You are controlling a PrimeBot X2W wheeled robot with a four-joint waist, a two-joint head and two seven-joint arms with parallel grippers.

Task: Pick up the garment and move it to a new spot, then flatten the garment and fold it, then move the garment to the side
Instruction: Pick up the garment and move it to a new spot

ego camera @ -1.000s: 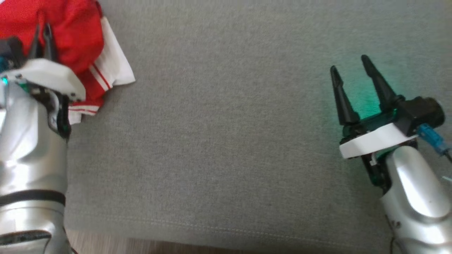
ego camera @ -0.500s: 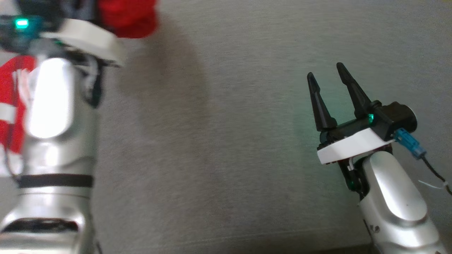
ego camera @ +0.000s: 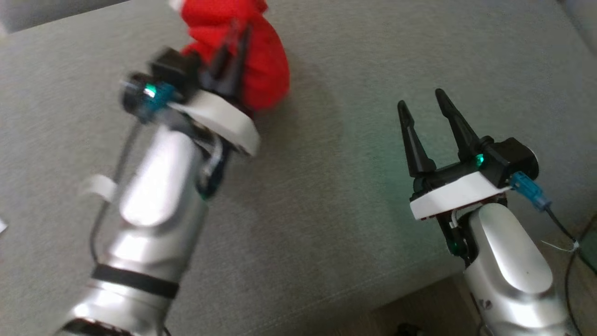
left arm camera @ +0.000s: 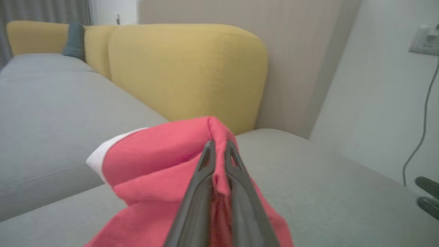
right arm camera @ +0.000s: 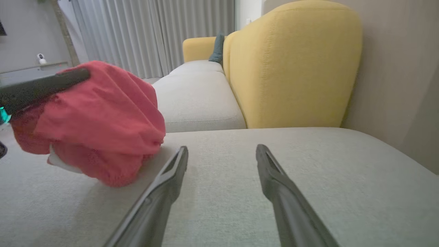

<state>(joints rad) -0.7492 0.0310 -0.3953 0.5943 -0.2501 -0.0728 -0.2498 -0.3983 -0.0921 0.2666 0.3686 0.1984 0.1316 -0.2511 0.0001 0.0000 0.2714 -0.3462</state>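
Bright red garment (ego camera: 266, 70), plain, with a white band along one edge. Light grey, finely flecked sofa seat (ego camera: 326, 210); mustard yellow backrest (right arm camera: 291, 68); dark teal cushion (right arm camera: 217, 49). Pale grey curtain (right arm camera: 154, 31) in vertical pleats. Black fingers (ego camera: 412, 140), white wrist plate (ego camera: 447, 196), glossy silver forearm (ego camera: 508, 247), blue connector (ego camera: 529, 189).

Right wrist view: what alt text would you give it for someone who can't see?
A bunched red garment hangs at left, pinched by the left gripper, over a grey sofa seat. The right gripper points forward, wide open and empty; a yellow backrest stands behind.
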